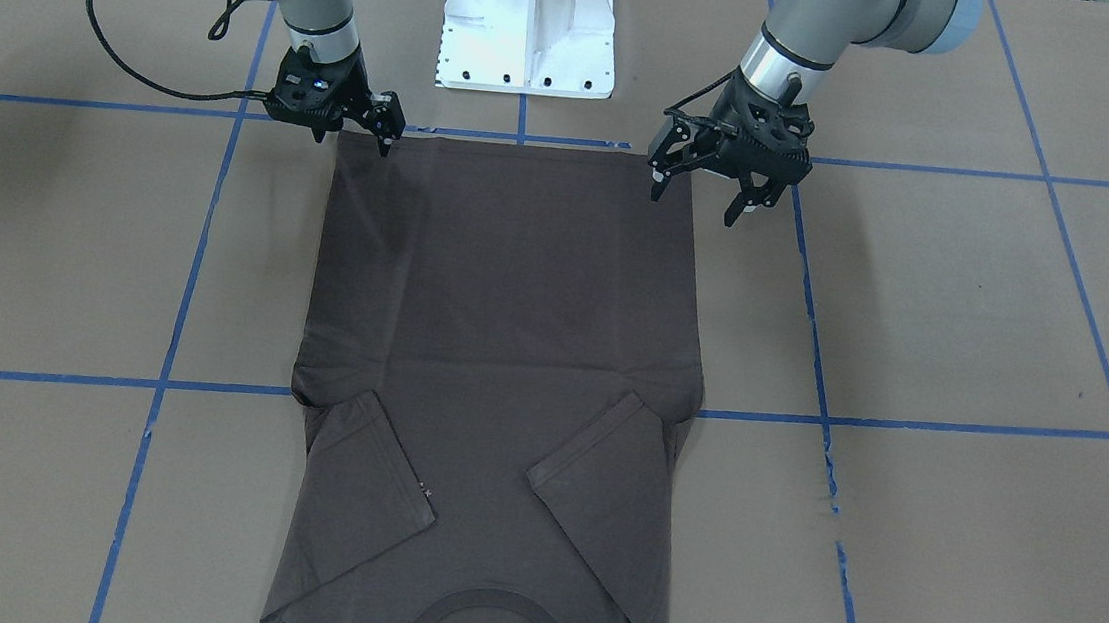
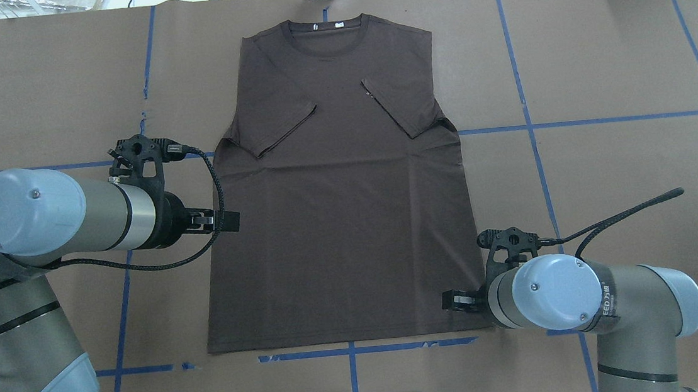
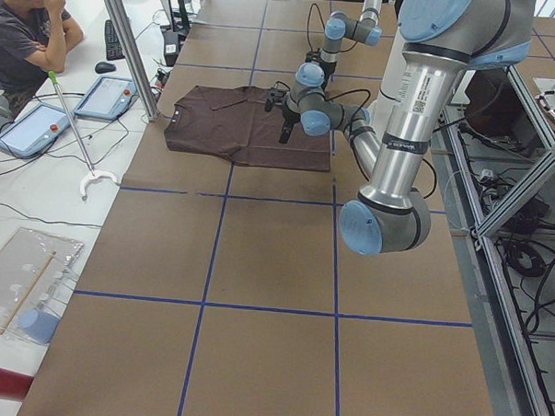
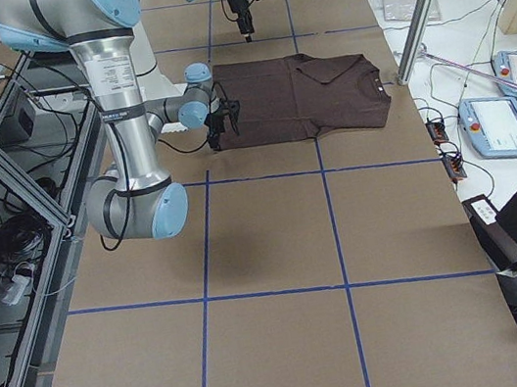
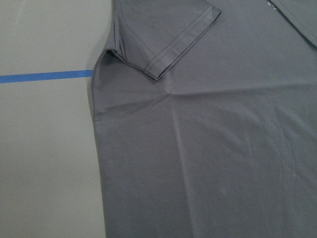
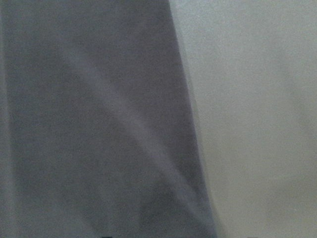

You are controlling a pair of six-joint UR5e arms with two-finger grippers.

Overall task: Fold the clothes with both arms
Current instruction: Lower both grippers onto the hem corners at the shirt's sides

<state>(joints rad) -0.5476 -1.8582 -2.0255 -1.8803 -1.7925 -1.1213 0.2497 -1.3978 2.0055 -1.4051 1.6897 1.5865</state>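
Observation:
The clothes are one dark grey-brown T-shirt [image 2: 345, 221] lying flat on the table, collar [image 2: 329, 36] far from the robot and hem nearest it. Both short sleeves are folded in over the chest. My left gripper [image 1: 696, 208] hangs open above the shirt's left side edge, about halfway down [image 2: 229, 221]; its wrist view looks down on the shirt [image 5: 223, 148] and a folded sleeve. My right gripper [image 1: 352, 141] sits low at the hem's right corner [image 2: 456, 300], fingers spread around the corner; its wrist view is a blurred close-up of the cloth edge [image 6: 89, 124].
The white pedestal base [image 1: 529, 23] stands just behind the hem. Blue tape lines [image 2: 526, 127] cross the brown table cover. A seated person [image 3: 27, 31] and control tablets [image 3: 107, 97] are beyond the collar end.

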